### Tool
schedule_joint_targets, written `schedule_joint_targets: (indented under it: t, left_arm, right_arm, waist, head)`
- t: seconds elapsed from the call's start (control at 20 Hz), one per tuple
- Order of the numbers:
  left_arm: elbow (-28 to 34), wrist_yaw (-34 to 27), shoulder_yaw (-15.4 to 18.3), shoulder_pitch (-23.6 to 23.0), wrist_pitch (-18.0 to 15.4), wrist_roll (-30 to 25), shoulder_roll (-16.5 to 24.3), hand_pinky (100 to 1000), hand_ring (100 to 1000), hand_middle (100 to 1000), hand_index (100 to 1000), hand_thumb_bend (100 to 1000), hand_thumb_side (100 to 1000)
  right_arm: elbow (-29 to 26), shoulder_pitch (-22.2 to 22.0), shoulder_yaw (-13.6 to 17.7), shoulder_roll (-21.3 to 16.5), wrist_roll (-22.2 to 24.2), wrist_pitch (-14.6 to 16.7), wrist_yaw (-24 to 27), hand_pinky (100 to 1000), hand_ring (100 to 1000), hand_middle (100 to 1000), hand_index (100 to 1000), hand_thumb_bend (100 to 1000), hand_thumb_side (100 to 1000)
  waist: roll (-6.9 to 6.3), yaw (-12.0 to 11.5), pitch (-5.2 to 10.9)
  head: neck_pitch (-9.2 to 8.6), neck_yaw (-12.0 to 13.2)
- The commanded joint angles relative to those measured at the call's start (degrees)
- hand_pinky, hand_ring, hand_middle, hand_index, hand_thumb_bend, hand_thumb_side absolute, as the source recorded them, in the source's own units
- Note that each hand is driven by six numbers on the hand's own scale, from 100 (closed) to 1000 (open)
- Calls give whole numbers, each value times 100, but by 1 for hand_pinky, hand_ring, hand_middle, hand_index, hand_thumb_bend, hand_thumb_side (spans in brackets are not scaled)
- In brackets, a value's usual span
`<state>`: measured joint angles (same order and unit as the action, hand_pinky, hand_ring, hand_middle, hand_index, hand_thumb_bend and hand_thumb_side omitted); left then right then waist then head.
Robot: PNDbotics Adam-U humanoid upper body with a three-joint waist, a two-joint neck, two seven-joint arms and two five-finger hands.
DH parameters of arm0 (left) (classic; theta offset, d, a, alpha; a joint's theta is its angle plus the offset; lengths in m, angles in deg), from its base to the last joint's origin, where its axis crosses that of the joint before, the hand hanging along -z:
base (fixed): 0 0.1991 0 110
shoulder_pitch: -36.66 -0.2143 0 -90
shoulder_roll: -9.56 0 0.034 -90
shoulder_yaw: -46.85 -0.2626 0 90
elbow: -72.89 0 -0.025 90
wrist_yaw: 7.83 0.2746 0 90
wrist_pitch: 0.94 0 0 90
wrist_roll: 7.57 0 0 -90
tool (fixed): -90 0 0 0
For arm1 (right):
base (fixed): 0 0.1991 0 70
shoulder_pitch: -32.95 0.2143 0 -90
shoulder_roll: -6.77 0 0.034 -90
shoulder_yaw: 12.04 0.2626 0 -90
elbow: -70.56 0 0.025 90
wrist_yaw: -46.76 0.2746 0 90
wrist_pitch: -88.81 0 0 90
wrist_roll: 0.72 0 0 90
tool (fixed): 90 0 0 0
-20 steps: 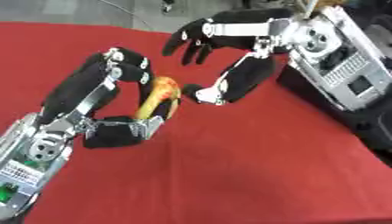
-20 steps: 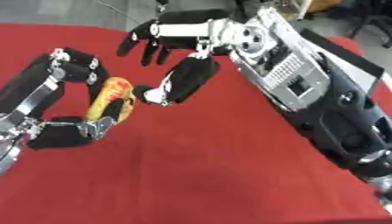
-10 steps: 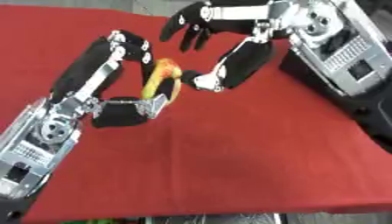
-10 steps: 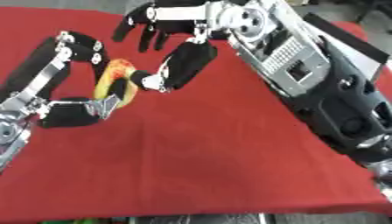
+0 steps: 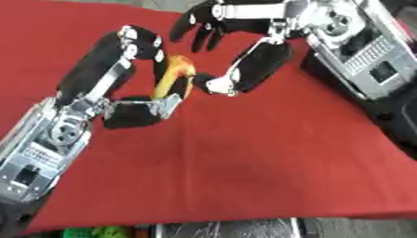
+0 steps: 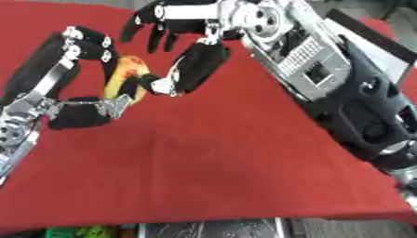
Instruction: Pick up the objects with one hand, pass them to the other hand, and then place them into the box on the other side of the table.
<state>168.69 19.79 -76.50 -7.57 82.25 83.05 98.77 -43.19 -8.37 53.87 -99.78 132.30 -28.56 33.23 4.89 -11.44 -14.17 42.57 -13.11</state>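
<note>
Both hands meet above the red tablecloth (image 5: 244, 162): the left hand (image 5: 122, 93) still grasps the yellow fruit (image 5: 172, 76), and the right hand (image 5: 244, 69) has closed in, fingers spread, thumb touching it.

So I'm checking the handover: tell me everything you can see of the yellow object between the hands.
The yellow object is plump and rounded, yellow with an orange-red patch at its upper end, like a toy fruit. It stands nearly upright above the red tablecloth, pinched between the left hand's fingers and thumb. The right hand's thumb tip reaches its side.
</note>
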Motion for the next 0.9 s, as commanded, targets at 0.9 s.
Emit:
schedule_joint_targets:
  t: [0.9]
  left_arm:
    - [266,396,70,111,-289,214,-25,593,496,441,389,100,107]
  right_arm:
    - [-84,66,-47,17,40,-676,-285,773,784,895,842,100,128]
  waist:
    - [-44,-29,131]
  head:
    - [-276,-38]
